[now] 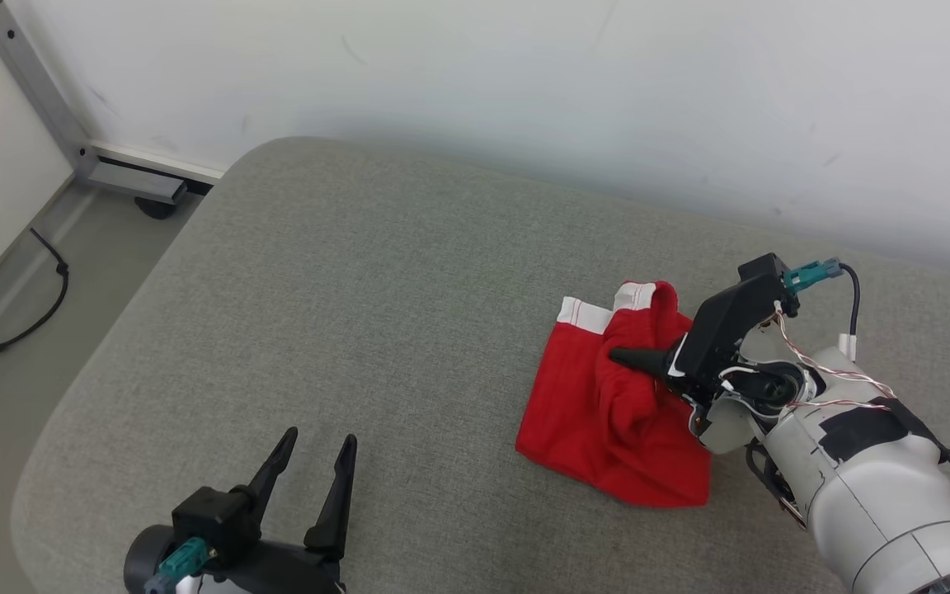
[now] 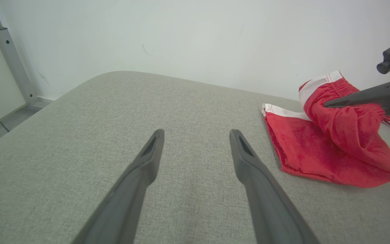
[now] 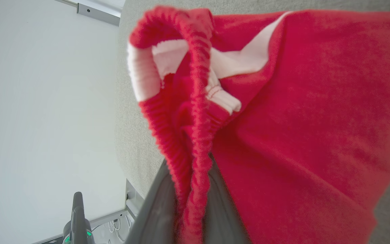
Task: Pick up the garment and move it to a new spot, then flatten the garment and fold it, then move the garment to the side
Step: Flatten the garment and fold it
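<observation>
R arm comes in from near right, pale forearm [image 1: 854, 483] raised, wrist bent so the right gripper [image 1: 619, 356] points left, slanting down, over the red garment [image 1: 599, 421]. Its fingers [image 3: 157, 213] are nearly closed, pinching the elastic waistband [image 3: 198, 101] w/ white trim. That edge is bunched & lifted; rest of garment lies on right side of grey cushion [image 1: 359, 289]. L arm sits low at near left; left gripper [image 1: 320, 439] points far, jaws spread wide, holding nothing, well apart from garment
</observation>
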